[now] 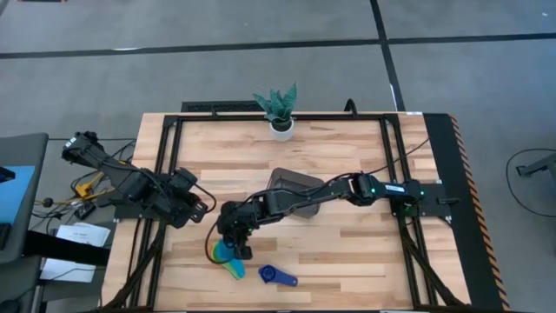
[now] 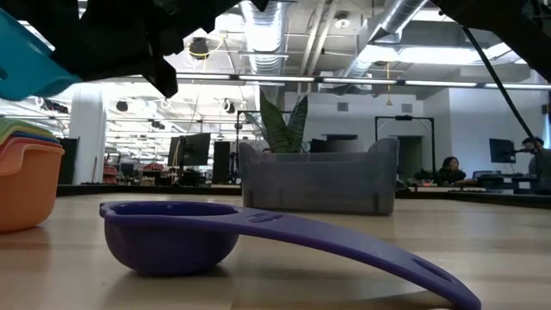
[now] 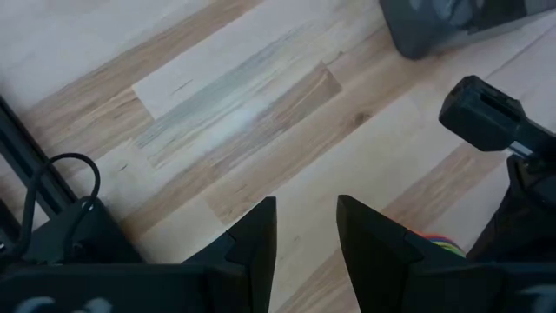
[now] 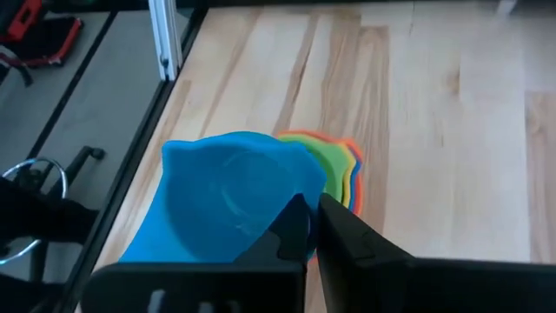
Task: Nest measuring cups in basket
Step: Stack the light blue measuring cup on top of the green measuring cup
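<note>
My right gripper reaches to the table's near left part and is shut on a light blue measuring cup. That cup hangs tilted above a nested stack of orange, yellow and green cups, whose rims also peek out in the right wrist view. A dark blue cup rests on its bowl, with its handle end on the wood. The dark grey basket stands farther back, empty as far as I can see. My left gripper is open over bare wood to the left of the stack. My right gripper pinches the light blue cup at the edge nearest my wrist, between its two fingers. The fingers cover the place itself, so I cannot tell wall from handle. They slant down from above. The cup is lifted clear and tilted above the stack.
A white pot with a green plant stands at the table's far edge, behind the basket. My right arm lies across the basket's near side. Black frame rails run along the table's left and right sides.
</note>
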Available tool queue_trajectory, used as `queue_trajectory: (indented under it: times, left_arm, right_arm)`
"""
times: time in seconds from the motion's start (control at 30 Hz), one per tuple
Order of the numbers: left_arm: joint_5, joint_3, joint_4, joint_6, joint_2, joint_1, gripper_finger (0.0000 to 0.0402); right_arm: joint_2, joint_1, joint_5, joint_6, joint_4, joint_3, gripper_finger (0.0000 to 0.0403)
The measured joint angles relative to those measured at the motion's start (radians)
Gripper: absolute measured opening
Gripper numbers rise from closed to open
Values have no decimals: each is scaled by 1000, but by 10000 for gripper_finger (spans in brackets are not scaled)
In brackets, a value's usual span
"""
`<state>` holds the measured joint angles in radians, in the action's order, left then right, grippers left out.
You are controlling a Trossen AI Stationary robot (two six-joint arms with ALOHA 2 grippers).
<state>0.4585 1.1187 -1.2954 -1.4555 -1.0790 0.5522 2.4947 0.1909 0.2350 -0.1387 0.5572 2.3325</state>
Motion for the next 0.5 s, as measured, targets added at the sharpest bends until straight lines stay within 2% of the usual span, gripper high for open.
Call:
queue_trajectory:
  times: [0.5]
  left_arm:
    - [-1,0,5,-7,0,-4,109]
  right_arm:
    - [0,0,-8,-29,-35,0,72]
